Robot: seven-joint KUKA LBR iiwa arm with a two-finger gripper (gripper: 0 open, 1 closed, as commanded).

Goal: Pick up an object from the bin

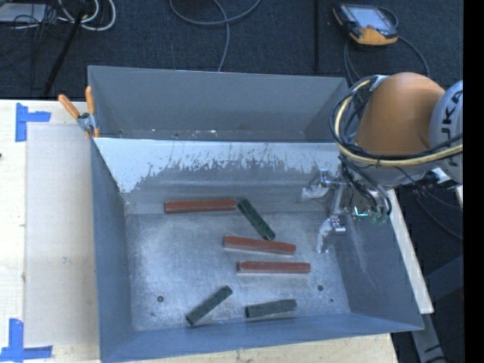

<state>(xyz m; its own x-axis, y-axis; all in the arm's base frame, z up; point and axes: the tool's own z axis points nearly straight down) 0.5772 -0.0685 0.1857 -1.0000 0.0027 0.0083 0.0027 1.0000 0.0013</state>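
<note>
My gripper (327,242) hangs at the right side of the bin, just above the floor, with nothing seen between its fingers. To its left lie two reddish-brown bars, one (259,244) above the other (273,267), both roughly level. A dark green bar (256,219) lies slanted further left and up. The lower reddish-brown bar's right end is the nearest thing to my fingertips, with a small gap between them.
A third reddish-brown bar (200,206) lies at the back left of the floor. Two more dark green bars rest near the front wall, one slanted (209,306) and one nearly level (270,308). The orange-domed arm stands over the bin's right wall.
</note>
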